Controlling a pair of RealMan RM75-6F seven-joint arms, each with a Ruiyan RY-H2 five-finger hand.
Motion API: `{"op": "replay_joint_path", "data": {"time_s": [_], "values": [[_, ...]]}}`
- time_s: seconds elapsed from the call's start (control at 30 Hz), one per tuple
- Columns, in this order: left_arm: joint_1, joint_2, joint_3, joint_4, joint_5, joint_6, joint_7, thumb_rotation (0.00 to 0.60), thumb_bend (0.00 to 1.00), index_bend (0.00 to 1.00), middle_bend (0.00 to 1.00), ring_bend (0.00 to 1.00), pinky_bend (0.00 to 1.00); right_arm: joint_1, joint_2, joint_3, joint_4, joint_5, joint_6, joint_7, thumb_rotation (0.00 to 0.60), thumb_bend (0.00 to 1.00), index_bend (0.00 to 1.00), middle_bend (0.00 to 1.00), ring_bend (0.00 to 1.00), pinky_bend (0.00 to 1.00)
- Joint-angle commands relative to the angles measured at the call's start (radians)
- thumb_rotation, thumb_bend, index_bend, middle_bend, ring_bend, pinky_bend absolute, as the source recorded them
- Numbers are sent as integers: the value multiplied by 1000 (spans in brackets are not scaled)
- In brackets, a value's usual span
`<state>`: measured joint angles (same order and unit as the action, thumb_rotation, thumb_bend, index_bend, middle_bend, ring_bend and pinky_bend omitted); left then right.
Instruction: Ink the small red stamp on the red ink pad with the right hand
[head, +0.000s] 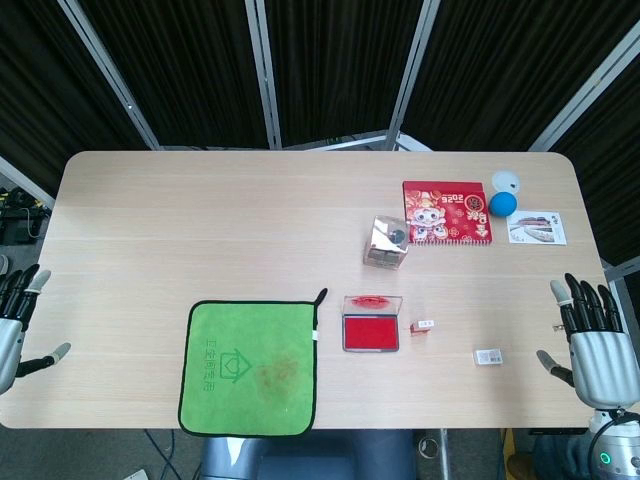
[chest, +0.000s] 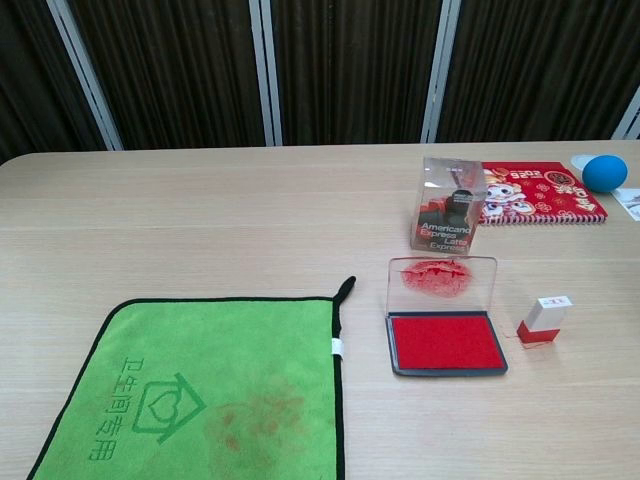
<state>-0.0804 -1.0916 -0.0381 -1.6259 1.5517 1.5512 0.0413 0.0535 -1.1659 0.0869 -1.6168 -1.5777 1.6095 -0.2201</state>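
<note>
Head view: red ink pad (head: 371, 332) open, clear lid (head: 372, 302) tipped up on its far side. Small red stamp (head: 424, 326) just right of the pad, apart from it, untouched. Right hand (head: 597, 345) well right of the pad at the table (head: 200, 220) edge, fingers spread, holding nothing; left hand (head: 12, 325) far left of the pad, likewise spread and empty. Green cloth (head: 250, 367) left of the pad; a small white tag (head: 488, 356) right of it. Chest view: stamp (chest: 543, 319) stands upright right of the pad (chest: 446, 342); neither hand shows. Risks, as I judge: the stamp looks small and light, so a wide-fingered grasp could topple it or shove it into the pad; a low approach could clip the raised lid (chest: 441, 284).
</note>
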Motion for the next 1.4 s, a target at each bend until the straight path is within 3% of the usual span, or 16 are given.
{"op": "replay_joint_path", "data": {"time_s": [0.03,0.1,0.17,0.23,0.3,0.33,0.6,0.8,1.03,1.4], "values": [[2,-4,-1,6,0,4,-4,600,0,0,0,0,0,1,-1,-2,2,-1,-2,-1,600,0,0,0,0,51],[3,-6,-1,10,2,6,-8,600,0,0,0,0,0,3,0,-3,1,1,-9,-5,600,0,0,0,0,99],[4,-7,-1,11,1,8,-8,600,0,0,0,0,0,7,-4,-1,5,-1,-13,-11,600,0,0,0,69,270],[5,-7,-2,10,1,11,-7,600,0,0,0,0,0,22,-11,4,17,-8,-25,-9,600,0,0,0,378,606],[5,-9,-5,13,2,14,0,600,0,0,0,0,0,43,-21,12,33,-15,-43,2,600,0,0,0,598,800],[3,-13,-7,14,0,12,7,600,0,0,0,0,0,65,-24,15,47,-16,-76,1,600,0,0,0,649,849],[-17,-38,-18,20,-45,-39,52,600,0,0,0,0,0,247,13,27,1,65,-426,7,600,0,0,3,778,983],[-30,-65,-32,34,-98,-77,95,600,0,0,0,0,0,337,-49,33,51,95,-562,24,600,0,48,110,828,1000],[-38,-90,-34,49,-102,-83,123,600,0,0,0,0,0,376,-147,29,136,132,-603,5,600,0,171,240,853,1000],[-42,-98,-34,42,-113,-89,153,600,0,0,0,0,0,407,-238,1,203,124,-610,-29,600,40,257,317,860,1000]]}}
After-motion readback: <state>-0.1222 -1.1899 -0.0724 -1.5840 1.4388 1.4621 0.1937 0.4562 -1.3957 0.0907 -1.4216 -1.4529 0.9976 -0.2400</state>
